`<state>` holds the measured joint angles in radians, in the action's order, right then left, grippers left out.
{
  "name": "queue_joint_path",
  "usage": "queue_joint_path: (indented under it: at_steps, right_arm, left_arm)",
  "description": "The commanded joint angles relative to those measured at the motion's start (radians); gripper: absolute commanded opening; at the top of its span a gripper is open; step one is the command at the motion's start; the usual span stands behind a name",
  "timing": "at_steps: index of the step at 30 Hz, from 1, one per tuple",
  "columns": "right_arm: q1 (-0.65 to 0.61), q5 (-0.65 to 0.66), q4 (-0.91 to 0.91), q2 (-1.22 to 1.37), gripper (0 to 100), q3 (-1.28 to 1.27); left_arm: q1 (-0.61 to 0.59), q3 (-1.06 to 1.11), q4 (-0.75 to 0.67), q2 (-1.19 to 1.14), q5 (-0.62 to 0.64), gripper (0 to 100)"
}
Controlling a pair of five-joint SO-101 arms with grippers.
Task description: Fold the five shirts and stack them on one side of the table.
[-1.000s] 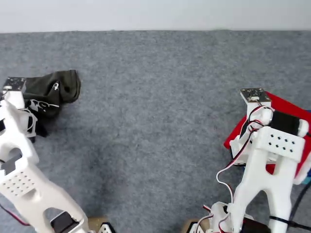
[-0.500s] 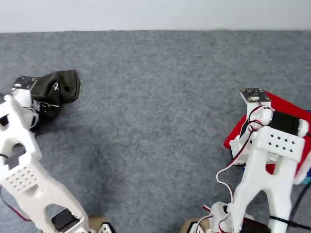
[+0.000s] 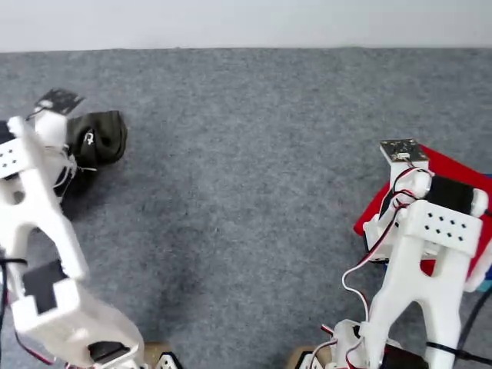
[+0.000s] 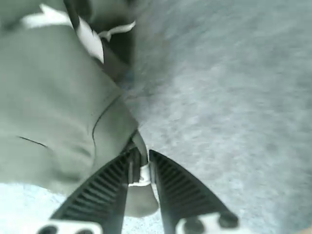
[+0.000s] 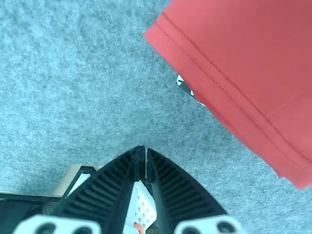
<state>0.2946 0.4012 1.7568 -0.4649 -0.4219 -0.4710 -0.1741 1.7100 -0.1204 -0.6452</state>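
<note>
The table cover [image 3: 254, 154] is grey, felt-like carpet, matt and fuzzy. The olive shirt [image 4: 53, 112] is soft matt cloth, creased, with a thin stitched seam. The red shirt [image 5: 243, 63] is smooth matt cloth with a double-stitched hem. The left arm [image 3: 38, 223] and right arm [image 3: 430, 254] are white matt plastic. The left gripper [image 4: 141, 156] and right gripper [image 5: 145, 152] have black ribbed plastic fingers.

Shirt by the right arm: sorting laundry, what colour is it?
The folded shirt is red, clearest in right wrist view.

Crumpled olive shirt [image 3: 100, 138] left, red shirt [image 3: 455, 167] seemingly folded right
</note>
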Motion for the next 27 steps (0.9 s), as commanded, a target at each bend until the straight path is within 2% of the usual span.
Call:
queue_joint_path:
  at_steps: [1, 10, 13, 16, 19, 22, 27]
  right_arm:
    - [-0.007, -0.006, 0.039, -0.038, 0.9, 0.006]
    - [-0.002, -0.008, 0.039, -0.038, 0.9, 0.006]
    - [-0.002, -0.009, 0.039, -0.038, 0.9, 0.006]
    - [-0.002, -0.009, 0.039, -0.038, 0.9, 0.006]
    - [-0.002, -0.009, 0.039, -0.038, 0.9, 0.006]
    - [-0.005, -0.009, 0.039, -0.038, 0.9, 0.006]
    - [-0.007, -0.009, 0.038, -0.038, 0.9, 0.006]
  left_arm:
    - [0.152, -0.030, 0.043, 0.209, 0.002, 1]
    - [0.675, -0.036, 0.015, 0.551, 0.189, 1]
    - [0.776, -0.038, -0.052, 0.617, 0.233, 1]
    - [0.781, -0.038, -0.098, 0.661, 0.245, 1]
    - [0.712, -0.031, -0.077, 0.674, 0.244, 1]
    - [0.589, -0.015, -0.023, 0.671, 0.222, 1]
    - [0.331, 0.163, 0.018, 0.674, 0.037, 1]
